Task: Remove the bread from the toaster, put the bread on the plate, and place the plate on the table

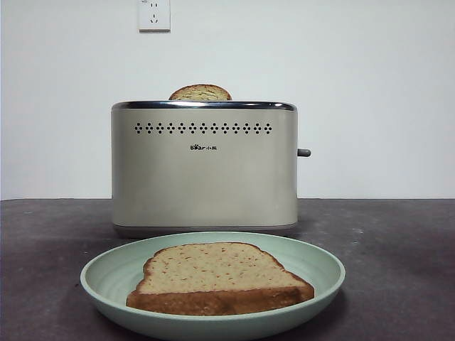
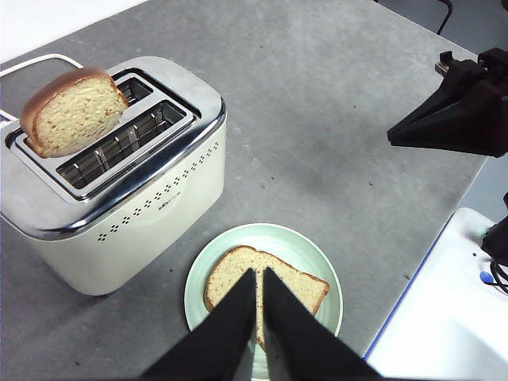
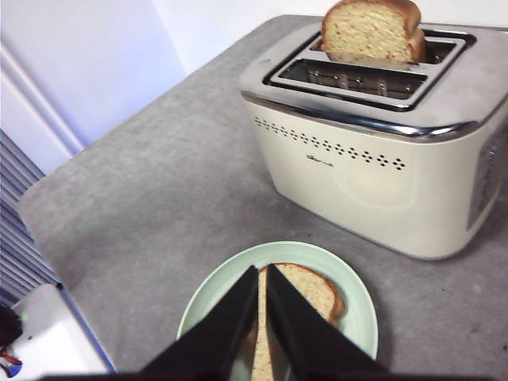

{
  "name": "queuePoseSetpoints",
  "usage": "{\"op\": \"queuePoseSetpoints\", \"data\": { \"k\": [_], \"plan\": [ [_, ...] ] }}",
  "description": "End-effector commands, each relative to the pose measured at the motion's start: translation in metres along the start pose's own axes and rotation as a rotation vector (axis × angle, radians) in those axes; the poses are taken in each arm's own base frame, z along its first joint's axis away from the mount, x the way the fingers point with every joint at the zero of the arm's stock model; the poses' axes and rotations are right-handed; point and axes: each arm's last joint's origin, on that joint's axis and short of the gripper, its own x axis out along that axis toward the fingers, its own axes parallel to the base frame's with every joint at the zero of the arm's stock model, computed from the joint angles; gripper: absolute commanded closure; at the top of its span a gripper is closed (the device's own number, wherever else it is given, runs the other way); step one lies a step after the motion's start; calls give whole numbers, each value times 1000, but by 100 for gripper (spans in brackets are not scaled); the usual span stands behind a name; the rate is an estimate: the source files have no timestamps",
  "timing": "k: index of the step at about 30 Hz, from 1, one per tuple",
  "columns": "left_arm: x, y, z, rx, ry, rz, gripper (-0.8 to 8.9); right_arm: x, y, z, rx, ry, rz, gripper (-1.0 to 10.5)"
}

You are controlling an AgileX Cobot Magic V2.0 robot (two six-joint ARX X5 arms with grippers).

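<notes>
The bread (image 1: 217,277) lay flat on the plate (image 1: 106,273), on the table (image 1: 398,241) before the toaster (image 1: 204,170). Both the left gripper (image 2: 259,274) and the right gripper (image 3: 262,272) hung above it, nearly closed and empty, the right one nearer.

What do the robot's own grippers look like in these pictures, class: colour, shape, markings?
The left gripper and the right gripper each have two plain matte black jaws, long wedges tapering to narrow tips. No markings or cables show on them.

Left claw (image 2: 259,317), right claw (image 3: 262,317): matte black, tapered, seemingly smooth.
</notes>
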Motion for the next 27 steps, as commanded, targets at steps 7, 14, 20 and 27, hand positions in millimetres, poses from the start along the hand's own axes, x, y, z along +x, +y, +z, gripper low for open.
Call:
{"op": "queuePoseSetpoints", "data": {
  "k": [7, 14, 20, 27],
  "plan": [
    [2, 0, 7, 14, -17, -3, 806, 0, 2, 4, -16, -9, 6, 943],
    [8, 2, 8, 10, -2, -4, 806, -3, 3, 4, -19, -23, 9, 943],
    [17, 4, 10, 4, 21, -7, 806, -3, 3, 4, -19, -23, 9, 943],
    [0, 12, 10, 47, -74, 75, 806, -4, 3, 4, -19, -24, 9, 943]
  ]
}}
